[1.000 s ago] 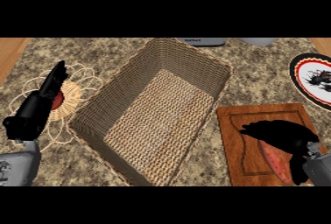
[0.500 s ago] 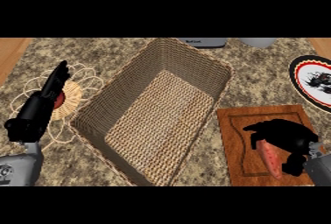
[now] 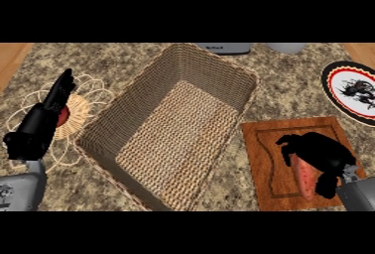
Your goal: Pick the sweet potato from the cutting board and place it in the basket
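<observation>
On the brown cutting board [image 3: 271, 144] at the lower right lies the reddish sweet potato [image 3: 302, 177]. My right hand [image 3: 319, 150] covers its top, fingers curled down over the far end and thumb along its right side. A large woven basket [image 3: 139, 104] fills the middle of the counter, tilted diagonally, with nothing in it. Far to the left, my left hand [image 3: 45, 119] rests open, fingers pointing up, over a wicker trivet.
A wicker trivet [image 3: 81, 106] with a red centre lies under the left hand. A round plate [image 3: 355, 92] with a dark pattern sits at the right edge. Grey containers [image 3: 228, 47] stand at the counter's back edge behind the basket.
My right hand has stayed in about the same place over the sweet potato. The left hand has barely moved.
</observation>
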